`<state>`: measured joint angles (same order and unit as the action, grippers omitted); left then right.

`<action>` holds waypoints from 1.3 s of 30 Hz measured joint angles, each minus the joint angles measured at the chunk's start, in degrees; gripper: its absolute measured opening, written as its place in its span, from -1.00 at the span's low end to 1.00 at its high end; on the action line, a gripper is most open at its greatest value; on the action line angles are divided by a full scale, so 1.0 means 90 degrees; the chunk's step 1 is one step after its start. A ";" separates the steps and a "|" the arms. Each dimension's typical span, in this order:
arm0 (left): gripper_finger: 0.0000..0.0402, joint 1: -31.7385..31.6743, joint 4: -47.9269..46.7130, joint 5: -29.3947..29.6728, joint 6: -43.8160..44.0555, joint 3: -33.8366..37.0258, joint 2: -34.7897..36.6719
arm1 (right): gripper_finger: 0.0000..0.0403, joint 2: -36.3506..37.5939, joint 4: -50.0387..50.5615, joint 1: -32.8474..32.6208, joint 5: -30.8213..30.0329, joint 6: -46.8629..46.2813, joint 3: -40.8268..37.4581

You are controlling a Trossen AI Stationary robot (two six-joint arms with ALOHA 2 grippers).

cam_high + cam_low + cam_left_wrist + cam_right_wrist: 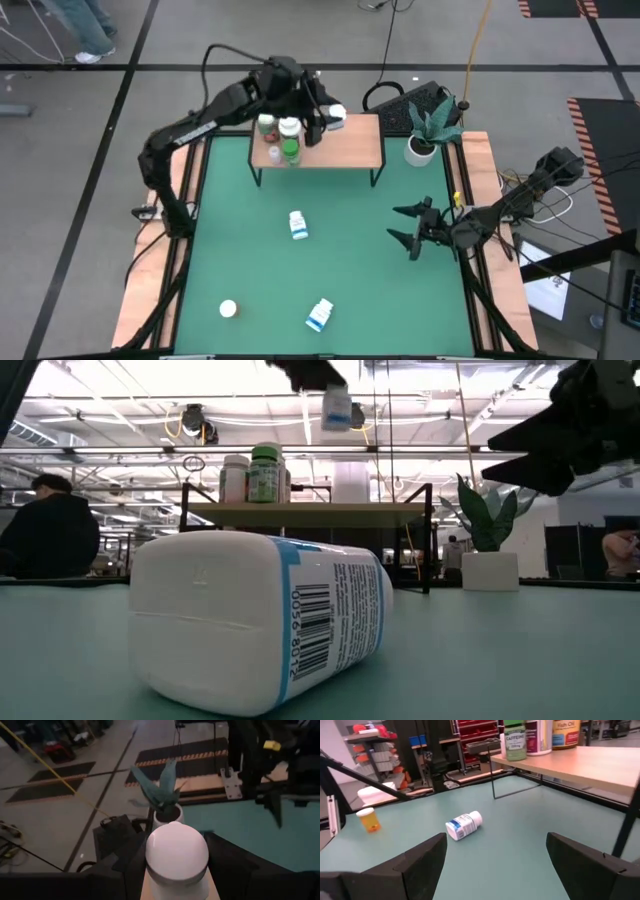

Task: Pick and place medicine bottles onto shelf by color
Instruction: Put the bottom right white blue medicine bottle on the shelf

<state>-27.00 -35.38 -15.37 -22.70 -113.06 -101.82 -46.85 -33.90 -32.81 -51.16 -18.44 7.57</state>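
Left gripper [330, 118] pinches our white-capped bottle [176, 852] above the shelf [350, 150], beside four standing bottles [278, 138].

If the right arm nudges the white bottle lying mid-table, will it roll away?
Probably not. The white blue-labelled bottle lies on its side on the smooth green table, but its sides are flat, so a sideways push likely won't roll it. It looks like light plastic, so it may skid instead.

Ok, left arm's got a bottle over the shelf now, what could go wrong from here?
1. The left gripper holds a white bottle above the shelf, close to the four bottles already standing there; lowering off-line could knock them over.
2. In the high view the held bottle sits near the shelf's back edge, so a release there might tip it off.
3. The right gripper hovers open above the mat, clear for now.
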 joint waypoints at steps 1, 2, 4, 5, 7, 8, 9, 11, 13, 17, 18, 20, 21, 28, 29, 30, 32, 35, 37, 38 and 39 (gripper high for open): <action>-0.07 -0.0144 -0.0009 -0.0174 -0.0076 0.0002 -0.0087 | 0.66 0.0000 -0.0061 0.0107 0.0150 0.0082 0.0000; -0.07 -0.0275 -0.0014 -0.0303 -0.0133 0.0005 -0.0159 | 0.66 -0.0002 -0.0101 0.0220 0.0288 0.0153 0.0000; -0.07 -0.0508 -0.0037 -0.0585 -0.0159 0.0010 -0.0283 | 0.66 -0.0010 -0.0108 0.0416 0.0403 0.0323 0.0000; -0.07 -0.0615 -0.0063 -0.0725 -0.0185 0.0010 -0.0339 | 0.66 -0.0010 -0.0111 0.0513 0.0454 0.0440 -0.0002; -0.07 -0.0793 -0.0152 -0.0904 -0.0344 0.0010 -0.0443 | 0.66 -0.0010 -0.0135 0.0716 0.0557 0.0719 -0.0002; -0.07 -0.0870 -0.0206 -0.0941 -0.0438 0.0010 -0.0498 | 0.66 -0.0010 -0.0135 0.0823 0.0595 0.0843 0.0000; -0.07 -0.0923 -0.0199 -0.0958 -0.0543 0.0010 -0.0568 | 0.66 -0.0010 -0.0139 0.0931 0.0601 0.0970 -0.0002; -0.07 -0.1032 -0.0207 -0.0972 -0.0706 0.0010 -0.0669 | 0.66 -0.0010 -0.0144 0.1151 0.0601 0.1188 -0.0001; -0.07 -0.1127 -0.0217 -0.0989 -0.0824 0.0010 -0.0761 | 0.66 -0.0010 -0.0164 0.1379 0.0645 0.1360 0.0000; -0.07 -0.1268 -0.0420 -0.0982 -0.1078 0.0010 -0.0918 | 0.66 -0.0013 -0.0159 0.1813 0.1059 0.1580 0.0000; -0.07 -0.1274 -0.0464 -0.0980 -0.1169 0.0010 -0.0962 | 0.66 -0.0022 -0.0153 0.1903 0.1212 0.1622 0.0000; -0.07 -0.1273 -0.0592 -0.0977 -0.1265 0.0010 -0.0991 | 0.66 -0.0027 -0.0089 0.2061 0.1441 0.1715 0.0000; -0.07 -0.1289 -0.0651 -0.0980 -0.1311 0.0010 -0.0991 | 0.66 -0.0027 -0.0080 0.2132 0.1549 0.1789 0.0000; -0.07 -0.1337 -0.0847 -0.0978 -0.1586 0.0010 -0.0979 | 0.66 -0.0029 -0.0273 0.2575 0.1553 0.2501 0.0000; -0.07 -0.1339 -0.0867 -0.0980 -0.1593 0.0010 -0.0979 | 0.66 -0.0029 -0.0352 0.2633 0.1555 0.2571 0.0000; -0.07 -0.1337 -0.0860 -0.0980 -0.1601 0.0007 -0.1017 | 0.66 -0.0029 -0.0435 0.2698 0.1555 0.2658 0.0000; -0.07 -0.1339 -0.0869 -0.1001 -0.1600 0.0007 -0.1072 | 0.66 -0.0029 -0.0607 0.2803 0.1555 0.2822 0.0000; -0.07 -0.1314 -0.0873 -0.1009 -0.1786 0.0046 -0.1169 | 0.66 -0.0029 -0.0758 0.2958 0.1557 0.3091 0.0000; -0.07 -0.1307 -0.0883 -0.1006 -0.1877 0.0056 -0.1178 | 0.66 -0.0029 -0.0841 0.3075 0.1555 0.3244 0.0003; -0.07 -0.1307 -0.0850 -0.1008 -0.1921 0.0056 -0.1195 | 0.66 -0.0036 -0.0891 0.3148 0.1555 0.3303 0.0003; -0.07 -0.1307 -0.0785 -0.1009 -0.1952 0.0054 -0.1212 | 0.66 -0.0047 -0.0946 0.3219 0.1558 0.3334 0.0003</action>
<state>-38.76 -42.44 -24.45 -40.27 -112.57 -112.73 -47.27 -42.41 -3.84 -37.15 11.56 7.60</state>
